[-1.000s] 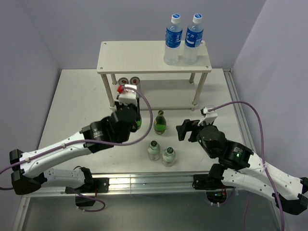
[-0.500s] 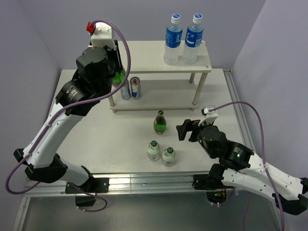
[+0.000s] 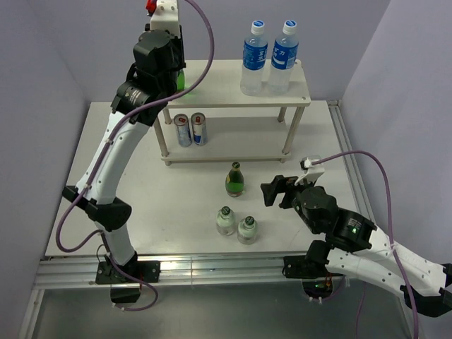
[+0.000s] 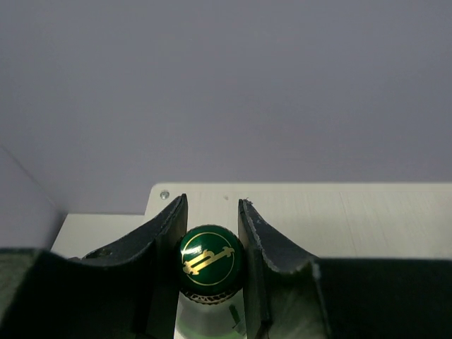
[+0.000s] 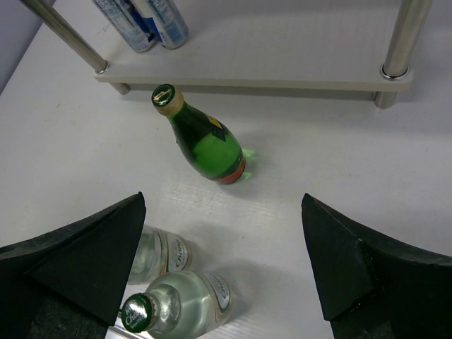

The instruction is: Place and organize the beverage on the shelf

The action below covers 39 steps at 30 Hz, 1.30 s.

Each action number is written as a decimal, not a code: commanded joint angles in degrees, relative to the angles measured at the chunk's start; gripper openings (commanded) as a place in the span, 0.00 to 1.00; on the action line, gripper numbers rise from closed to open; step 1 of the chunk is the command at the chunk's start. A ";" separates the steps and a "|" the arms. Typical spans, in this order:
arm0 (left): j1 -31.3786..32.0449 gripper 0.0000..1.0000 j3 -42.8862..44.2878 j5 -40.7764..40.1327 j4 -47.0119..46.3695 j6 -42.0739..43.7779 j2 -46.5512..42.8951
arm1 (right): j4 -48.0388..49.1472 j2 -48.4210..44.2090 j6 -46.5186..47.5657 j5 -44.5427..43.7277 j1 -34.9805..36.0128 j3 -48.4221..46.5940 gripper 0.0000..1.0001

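Seen from above, the left gripper (image 3: pixel 176 70) holds a dark green glass bottle (image 3: pixel 181 80) over the left end of the pale beige two-tier wood-look shelf (image 3: pixel 212 88), not yet set down. Two blue-labelled clear plastic water bottles (image 3: pixel 254 60) stand on the top board, and two slim silver-and-blue cans (image 3: pixel 183 130) on the lower tier. One more green bottle (image 3: pixel 234 180) and two clear glass bottles (image 3: pixel 226 221) wait on the white table (image 3: pixel 141 205), near the right gripper (image 3: pixel 275 191).

At the left wrist, the jaws clamp the held bottle's gold-marked cap (image 4: pixel 207 260).

At the right wrist, the jaws gape wide, empty.

By this count, four of eight drinks are shelved, one is in hand and three remain.
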State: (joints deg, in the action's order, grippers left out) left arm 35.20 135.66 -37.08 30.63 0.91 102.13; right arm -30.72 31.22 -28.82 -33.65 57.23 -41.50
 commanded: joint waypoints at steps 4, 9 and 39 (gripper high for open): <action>-4.87 0.00 5.59 5.08 -9.80 -0.47 0.44 | 1.36 -0.46 -0.62 -1.42 0.25 0.98 0.98; -6.90 0.10 1.73 5.62 -11.64 -2.56 -0.43 | 1.89 0.33 -0.45 -1.51 0.25 0.80 0.98; -1.90 0.99 -16.65 2.98 -13.87 -1.52 -18.80 | 1.89 0.68 -0.80 -2.74 0.25 0.98 0.98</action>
State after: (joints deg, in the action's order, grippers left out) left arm 31.24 118.93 -32.56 19.64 -2.02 90.11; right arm -30.65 31.73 -28.95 -34.72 57.23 -40.69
